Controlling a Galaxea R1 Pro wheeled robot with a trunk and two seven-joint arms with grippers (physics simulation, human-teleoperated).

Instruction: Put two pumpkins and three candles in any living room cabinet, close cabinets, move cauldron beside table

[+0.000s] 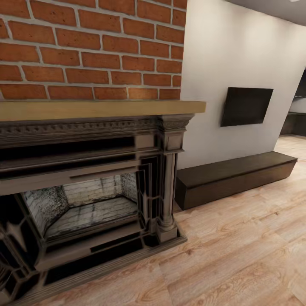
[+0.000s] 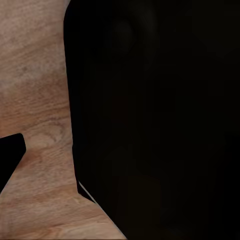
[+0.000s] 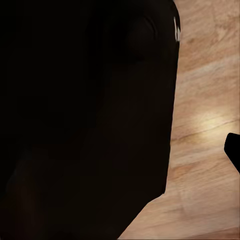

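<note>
In both wrist views a large black shape, close to the camera and too dark to be made out, is seen over the plank floor [image 2: 35,100]; whether either gripper is spread, closed or carrying anything cannot be told from these pictures. A small black wedge is seen at the edge of each wrist view, but what it belongs to cannot be told.

Further out, in the head view, the cabinet [image 1: 236,172] is seen on the wooden floor against the pale wall [image 1: 221,51], right of centre. Its long axis is laid along the foot of that wall, running away to the right and into the room. Its near end is set just beside the right-hand column of the ornate dark fireplace surround [image 1: 85,191], and its far end is well apart from it. The front facing the room looks flush, so the drawers are judged to be shut.

A dark flat screen [image 1: 246,106] is mounted on the wall above the cabinet, and red brick [image 1: 85,46] is seen above the pale mantel shelf [image 1: 97,109].

Since the cabinet lies ahead and to the right, the right arm is judged the nearer, once the base has been brought alongside the cabinet's long front.
</note>
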